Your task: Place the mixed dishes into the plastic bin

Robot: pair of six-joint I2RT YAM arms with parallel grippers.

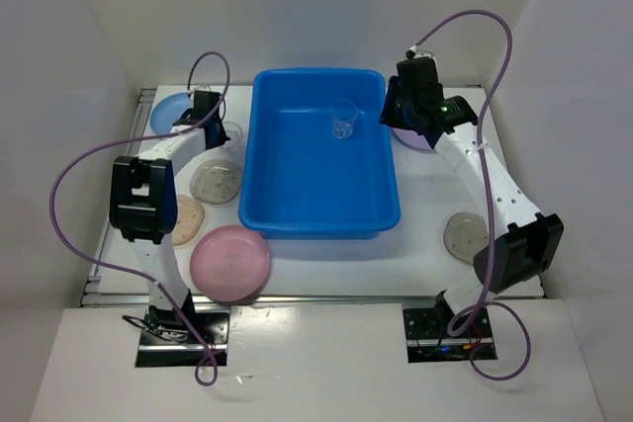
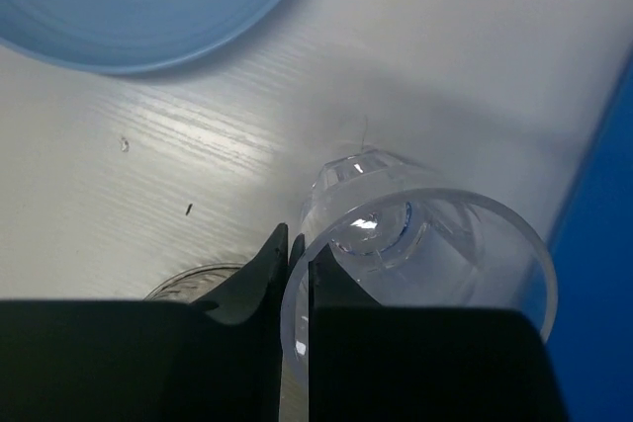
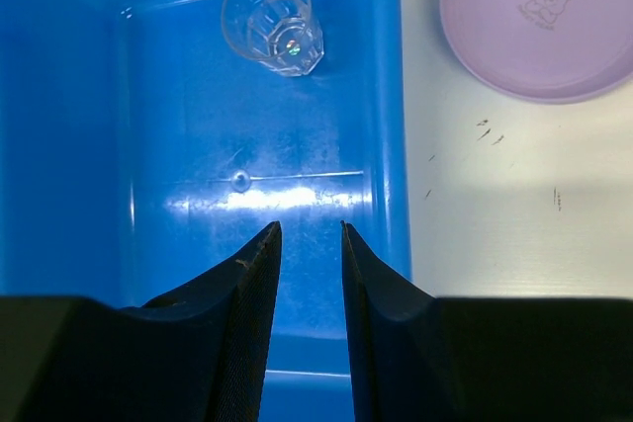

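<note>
We see the blue bin (image 1: 321,226) at the middle of the counter (image 1: 425,205), with one clear cup (image 1: 343,121) standing upright inside it near the far wall. Over the bin's right side hangs the right gripper (image 3: 310,244), its fingers slightly spread with a narrow gap and nothing between them. Just right of the bin's far corner lies the lavender plate (image 3: 539,17), flat on the counter. Just beside the bin's left wall, the left gripper (image 2: 297,264) pinches the rim of a second cup (image 2: 425,244), one finger outside the wall and one inside; we cannot tell whether its base touches the counter. Far left of that cup lies the light blue plate (image 1: 166,111). Nearer on the left are a speckled plate (image 1: 216,182), a beige plate (image 1: 188,214) partly under the left arm, and the pink plate (image 1: 229,262). A grey speckled plate (image 1: 463,236) lies near right.
</note>
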